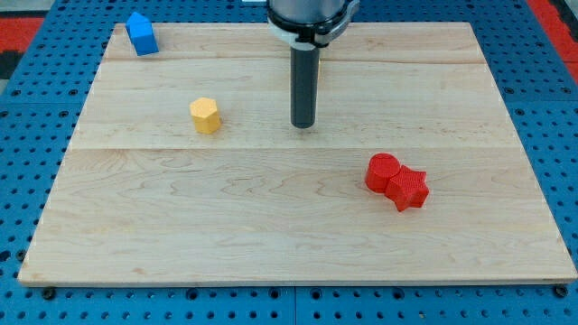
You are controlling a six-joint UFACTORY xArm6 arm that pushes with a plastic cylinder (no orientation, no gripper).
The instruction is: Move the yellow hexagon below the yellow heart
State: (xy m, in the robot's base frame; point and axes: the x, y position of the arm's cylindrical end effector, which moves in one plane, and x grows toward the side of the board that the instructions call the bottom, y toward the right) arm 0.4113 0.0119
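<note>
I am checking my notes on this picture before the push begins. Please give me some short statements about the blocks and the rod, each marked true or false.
1. My tip touches the yellow hexagon block. False: it stands apart, to the view's right of it.
2. The blue block lies near the top left corner of the wooden board. True.
3. The red cylinder block and red star block touch each other. True.
4. A yellow heart lies in plain sight. False: none is visible.
</note>
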